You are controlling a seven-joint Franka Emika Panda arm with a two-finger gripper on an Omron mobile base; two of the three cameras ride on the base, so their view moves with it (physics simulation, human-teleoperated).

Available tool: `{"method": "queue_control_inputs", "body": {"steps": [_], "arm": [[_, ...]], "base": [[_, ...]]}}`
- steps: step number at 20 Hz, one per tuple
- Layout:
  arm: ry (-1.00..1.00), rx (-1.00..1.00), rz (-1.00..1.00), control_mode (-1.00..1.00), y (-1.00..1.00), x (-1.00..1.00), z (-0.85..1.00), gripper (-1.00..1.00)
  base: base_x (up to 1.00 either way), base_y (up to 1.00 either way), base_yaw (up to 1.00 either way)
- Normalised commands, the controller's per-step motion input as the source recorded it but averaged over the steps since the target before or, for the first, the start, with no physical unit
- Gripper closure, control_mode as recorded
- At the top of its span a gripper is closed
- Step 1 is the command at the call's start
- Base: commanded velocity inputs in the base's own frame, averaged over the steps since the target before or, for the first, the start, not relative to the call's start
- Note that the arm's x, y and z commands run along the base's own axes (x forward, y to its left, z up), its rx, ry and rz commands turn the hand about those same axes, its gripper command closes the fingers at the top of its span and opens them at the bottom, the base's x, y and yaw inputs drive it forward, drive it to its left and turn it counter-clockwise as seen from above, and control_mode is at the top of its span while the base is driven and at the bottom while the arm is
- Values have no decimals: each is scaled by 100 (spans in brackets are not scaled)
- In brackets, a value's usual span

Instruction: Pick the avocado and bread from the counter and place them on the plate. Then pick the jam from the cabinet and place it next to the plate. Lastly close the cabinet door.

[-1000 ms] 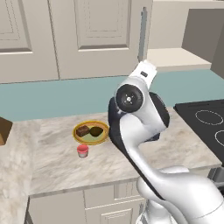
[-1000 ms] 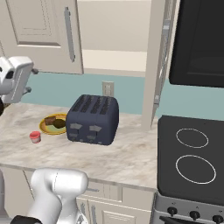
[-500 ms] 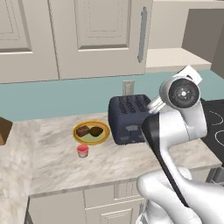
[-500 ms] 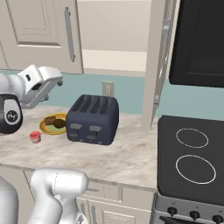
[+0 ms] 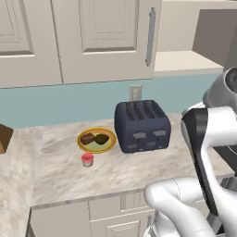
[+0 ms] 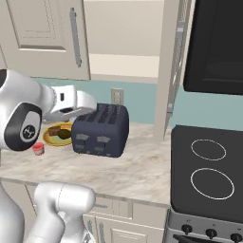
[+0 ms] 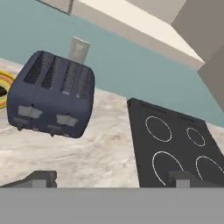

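With the jam [image 5: 87,159] sitting just beside the plate [image 5: 96,140] where the bread [image 5: 87,138] and avocado [image 5: 102,138] lie, I'd swing the wide-open gripper [image 7: 111,178] right and push the open cabinet door [image 6: 175,61] shut slowly.

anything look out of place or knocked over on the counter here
Nothing spilled or tipped. The brown loaf-shaped bread and dark olive avocado sit on the yellow-rimmed plate, the small red jam jar stands upright beside it, and the dark blue toaster stands square.
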Motion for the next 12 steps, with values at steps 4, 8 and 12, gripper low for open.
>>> {"method": "queue_control_inputs", "body": {"steps": [4,8,12], "arm": [[25,31,-20,-100,-10,-47,-49,-100],[16,32,-17,-100,-17,-38,-36,-100],[5,33,-7,-100,-2,-25,-44,-100]], "base": [[0,0,0],[0,0,0],[0,0,0]]}}
